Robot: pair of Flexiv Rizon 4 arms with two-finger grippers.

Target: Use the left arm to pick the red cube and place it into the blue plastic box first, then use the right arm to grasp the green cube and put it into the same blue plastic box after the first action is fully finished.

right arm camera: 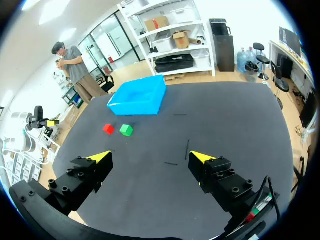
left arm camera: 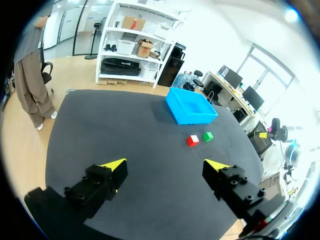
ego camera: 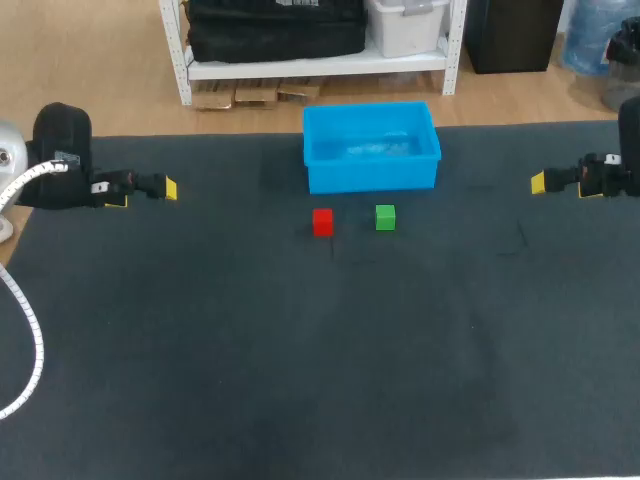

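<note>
A red cube (ego camera: pixel 322 222) and a green cube (ego camera: pixel 385 217) sit side by side on the dark table, just in front of the blue plastic box (ego camera: pixel 371 146), which looks empty. My left gripper (ego camera: pixel 150 190) hangs open at the table's left side, far from the cubes. My right gripper (ego camera: pixel 556 181) hangs open at the right side. In the left wrist view the left gripper (left arm camera: pixel 167 167) has the red cube (left arm camera: pixel 192 141), green cube (left arm camera: pixel 208 136) and box (left arm camera: pixel 190 105) well ahead. The right gripper (right arm camera: pixel 150 161) sees the red cube (right arm camera: pixel 108 129), green cube (right arm camera: pixel 126 130) and box (right arm camera: pixel 138 95) ahead.
The dark table mat (ego camera: pixel 300 360) spreads wide in front of the cubes. A white cable (ego camera: pixel 30 340) loops over the table's left edge near my left arm.
</note>
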